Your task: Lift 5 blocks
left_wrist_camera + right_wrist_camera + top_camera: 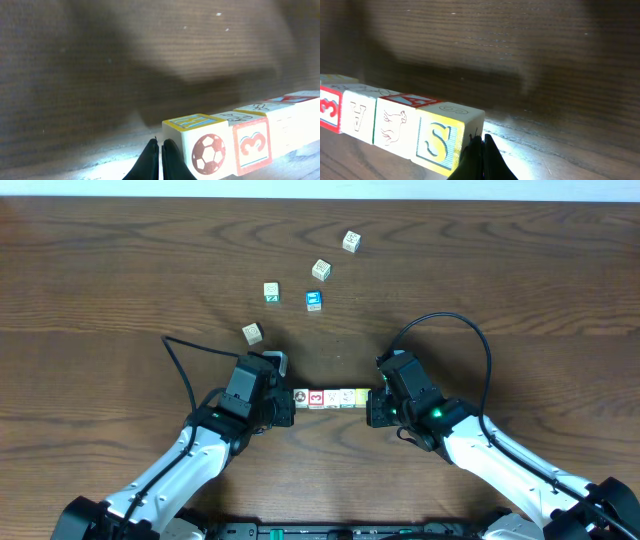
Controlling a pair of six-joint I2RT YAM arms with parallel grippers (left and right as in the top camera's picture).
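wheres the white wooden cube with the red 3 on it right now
Overhead, the red-3 cube is second in the block row counting from the left gripper, right beside the soccer-ball cube.

Left wrist view: blocks run off right edge, far ones blurred.

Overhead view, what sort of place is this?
Probably a robot test bench: a wood-grain table, a robot's left arm and right arm, and toy picture blocks lined up between them.
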